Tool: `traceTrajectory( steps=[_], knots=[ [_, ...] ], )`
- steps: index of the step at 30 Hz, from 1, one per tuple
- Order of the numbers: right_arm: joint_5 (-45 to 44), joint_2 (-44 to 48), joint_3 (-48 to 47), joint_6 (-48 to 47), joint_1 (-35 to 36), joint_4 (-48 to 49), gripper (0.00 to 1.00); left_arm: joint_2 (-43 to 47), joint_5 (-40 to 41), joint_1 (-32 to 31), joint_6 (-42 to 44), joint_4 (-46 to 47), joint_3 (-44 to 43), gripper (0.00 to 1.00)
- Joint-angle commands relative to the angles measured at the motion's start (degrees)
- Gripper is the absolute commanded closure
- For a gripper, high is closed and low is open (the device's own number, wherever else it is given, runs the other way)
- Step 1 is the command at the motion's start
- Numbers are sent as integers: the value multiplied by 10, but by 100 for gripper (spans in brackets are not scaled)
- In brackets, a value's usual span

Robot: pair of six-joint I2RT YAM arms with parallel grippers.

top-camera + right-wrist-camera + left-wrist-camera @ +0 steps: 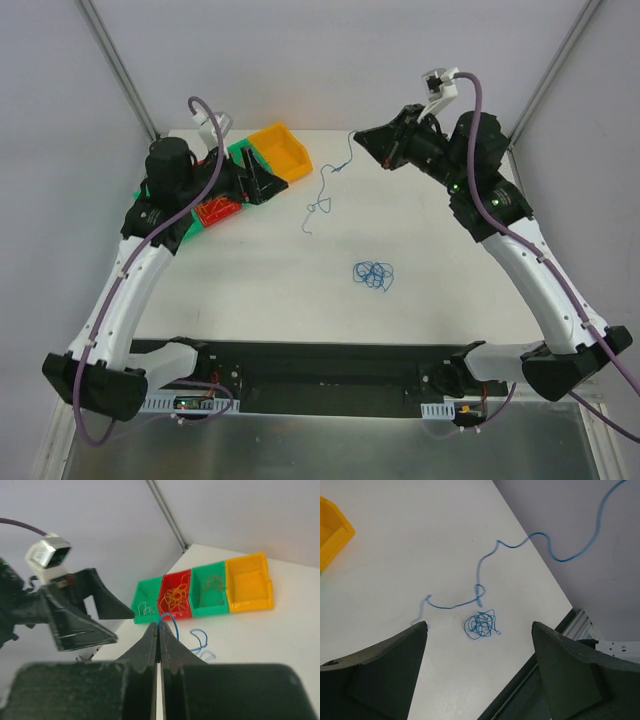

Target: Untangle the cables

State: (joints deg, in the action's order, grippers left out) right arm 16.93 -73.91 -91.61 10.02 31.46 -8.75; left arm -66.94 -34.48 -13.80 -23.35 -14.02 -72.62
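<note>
A small clump of thin blue cables (pixel 373 275) lies on the white table (pixel 250 280) near the middle; it also shows in the left wrist view (pixel 481 624). One long blue cable (pixel 323 190) is separate from it. My right gripper (pixel 357 135) is shut on its upper end (pixel 167 617) and holds it above the far table edge; the rest hangs down over the table (pixel 479 592). My left gripper (pixel 268 185) is open and empty, raised next to the bins, left of the hanging cable.
A row of bins stands at the far left: yellow (pixel 248 582), green (pixel 210 590), red (pixel 175 596) with orange wires, green (pixel 147 602) with pale wires. The black rail (pixel 320 365) runs along the near edge.
</note>
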Motion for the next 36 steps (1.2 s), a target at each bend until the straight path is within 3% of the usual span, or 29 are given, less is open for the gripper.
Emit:
traceTrajectory(
  steps=[1, 6, 12, 13, 15, 16, 18, 21, 25, 26, 29, 33, 36],
  knots=[
    [14, 21, 77, 53, 12, 85, 100, 72, 9, 1, 12, -60, 45, 14],
    [31, 0, 195, 78, 35, 175, 100, 120, 36, 1, 27, -137, 93, 11],
    [82, -113, 234, 101, 60, 214, 100, 130, 79, 1, 20, -188, 141, 8],
    [90, -138, 236, 105, 61, 206, 100, 127, 78, 1, 10, -188, 150, 10],
    [108, -166, 245, 112, 62, 197, 99, 104, 43, 0, 5, -184, 161, 29],
    [120, -176, 251, 110, 61, 196, 98, 92, 23, -2, 6, -182, 164, 34],
    [136, -192, 256, 98, 61, 179, 93, 68, 18, -12, 5, -181, 167, 35],
    [130, -204, 254, 54, 59, 121, 86, 31, 45, -43, -17, -158, 174, 27],
    [110, -186, 266, 18, 40, 63, 63, -65, 111, -107, -16, -132, 138, 22],
    [103, -173, 279, 14, 33, 63, 53, -86, 143, -127, -11, -134, 127, 22],
    [69, -129, 324, 4, 13, 64, 40, -147, 206, -167, -16, -139, 103, 22],
    [45, -71, 382, 3, -25, 71, 38, -211, 268, -183, -7, -146, 74, 28],
    [22, -35, 433, 10, -46, 129, 38, -248, 327, -187, -1, -158, 45, 26]
  ],
)
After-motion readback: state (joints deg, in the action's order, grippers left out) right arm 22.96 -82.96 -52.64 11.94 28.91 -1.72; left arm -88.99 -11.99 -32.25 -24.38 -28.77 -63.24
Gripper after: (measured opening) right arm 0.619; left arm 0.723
